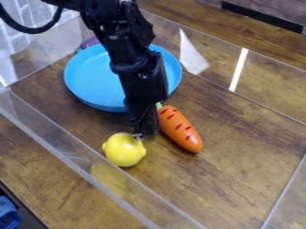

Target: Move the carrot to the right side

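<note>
Carrot (178, 127) lies on the wooden table (239, 143), right of the lemon (123, 150). Our gripper (141, 131) is pressed together, tips between them. We should nudge rightward, low, against the carrot's flank.

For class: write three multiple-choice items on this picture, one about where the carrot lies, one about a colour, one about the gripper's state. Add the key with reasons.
1. Where does the carrot lie?
A. in the bowl
B. on the wooden table, right of the gripper
C. on top of the lemon

2. What colour is the bowl?
A. blue
B. red
C. white

3. How is the gripper?
A. wide open
B. shut, holding nothing
C. shut on the lemon

Key: 1 B, wood shows all round it; 2 A, its rim is plainly blue; 3 B, the fingers meet above the lemon, nothing between them.
</note>
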You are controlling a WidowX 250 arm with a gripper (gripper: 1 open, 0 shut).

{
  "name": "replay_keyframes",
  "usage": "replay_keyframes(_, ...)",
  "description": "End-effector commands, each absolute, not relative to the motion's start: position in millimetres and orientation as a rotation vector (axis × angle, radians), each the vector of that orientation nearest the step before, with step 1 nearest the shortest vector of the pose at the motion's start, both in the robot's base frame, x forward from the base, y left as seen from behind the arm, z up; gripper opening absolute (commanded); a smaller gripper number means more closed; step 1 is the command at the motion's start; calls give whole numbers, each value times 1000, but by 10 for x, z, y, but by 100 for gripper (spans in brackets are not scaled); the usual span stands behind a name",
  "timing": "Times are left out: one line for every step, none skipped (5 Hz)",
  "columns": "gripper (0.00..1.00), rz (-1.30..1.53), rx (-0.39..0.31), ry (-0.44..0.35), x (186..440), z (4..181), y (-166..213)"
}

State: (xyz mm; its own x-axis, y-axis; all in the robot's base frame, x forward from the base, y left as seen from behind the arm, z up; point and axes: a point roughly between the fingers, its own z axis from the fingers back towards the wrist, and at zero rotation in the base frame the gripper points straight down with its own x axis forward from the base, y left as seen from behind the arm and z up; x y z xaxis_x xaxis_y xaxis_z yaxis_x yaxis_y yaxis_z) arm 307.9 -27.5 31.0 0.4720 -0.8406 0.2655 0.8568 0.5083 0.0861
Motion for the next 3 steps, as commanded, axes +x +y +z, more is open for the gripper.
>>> replay_keyframes(0, -1044, -43, -326, 3146, 578, -315)
replay_keyframes(0, -1045, -41, -329, 3169, 745, -350)
replay_keyframes(0, -1040, -17, -323, 3278, 1013, -382)
